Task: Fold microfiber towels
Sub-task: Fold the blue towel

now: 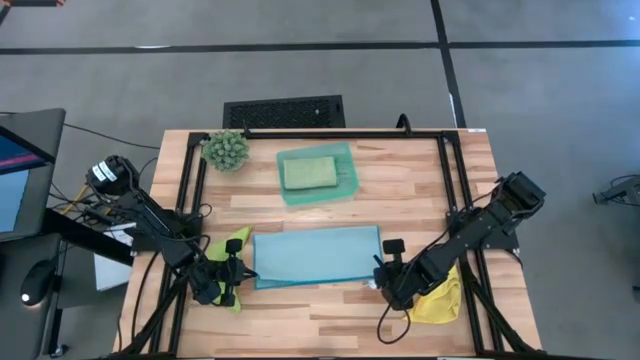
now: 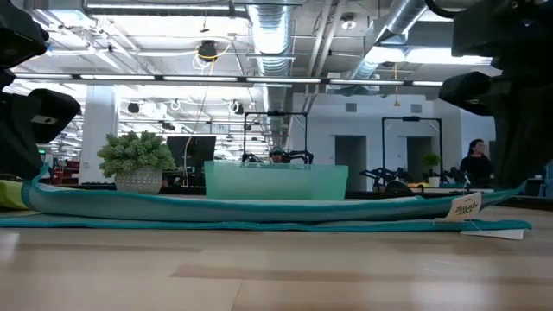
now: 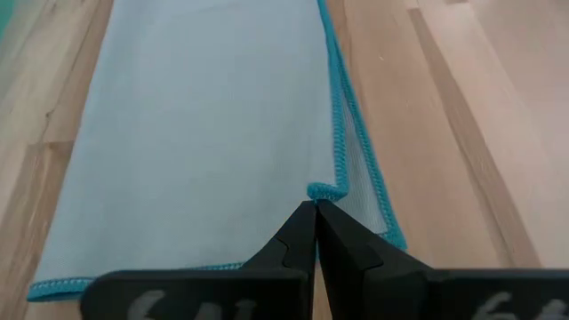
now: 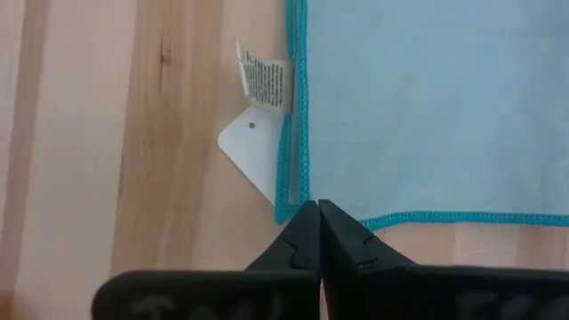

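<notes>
Two hands pinch the light blue towel [image 1: 317, 255], folded at mid-desk: left hand [image 3: 316, 213] on its left near corner, right hand [image 4: 317, 213] on its right near corner, about to let it go.
</notes>
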`<move>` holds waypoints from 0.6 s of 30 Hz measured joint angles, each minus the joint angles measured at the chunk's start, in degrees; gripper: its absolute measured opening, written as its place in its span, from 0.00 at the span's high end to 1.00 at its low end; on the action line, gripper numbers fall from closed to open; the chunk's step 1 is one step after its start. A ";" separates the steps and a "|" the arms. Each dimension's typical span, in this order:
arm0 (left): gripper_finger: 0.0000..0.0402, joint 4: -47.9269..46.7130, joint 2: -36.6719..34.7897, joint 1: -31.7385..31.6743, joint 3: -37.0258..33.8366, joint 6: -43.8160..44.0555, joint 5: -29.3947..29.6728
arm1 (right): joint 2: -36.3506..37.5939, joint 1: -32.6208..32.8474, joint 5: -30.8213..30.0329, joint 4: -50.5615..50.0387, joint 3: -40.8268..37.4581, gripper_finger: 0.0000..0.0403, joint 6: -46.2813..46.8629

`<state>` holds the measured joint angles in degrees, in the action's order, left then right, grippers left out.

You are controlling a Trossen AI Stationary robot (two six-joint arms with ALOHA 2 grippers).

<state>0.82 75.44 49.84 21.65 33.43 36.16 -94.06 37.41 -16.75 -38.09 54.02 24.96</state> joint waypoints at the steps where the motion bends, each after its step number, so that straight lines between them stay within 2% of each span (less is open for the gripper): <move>1: 0.98 0.00 0.00 0.00 0.00 -0.38 -0.06 | 0.00 0.00 0.02 0.01 0.00 0.95 -0.04; 12: 0.70 0.39 0.00 0.00 0.00 0.19 -0.15 | 0.39 -0.04 0.41 -1.62 0.00 0.98 0.08; 18: 0.63 0.62 0.00 -0.10 0.24 0.26 0.49 | 0.24 -0.04 1.92 1.96 0.00 0.94 -1.42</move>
<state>1.44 75.44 49.75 21.89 33.69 36.66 -93.82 37.36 -14.83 -36.12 54.02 23.54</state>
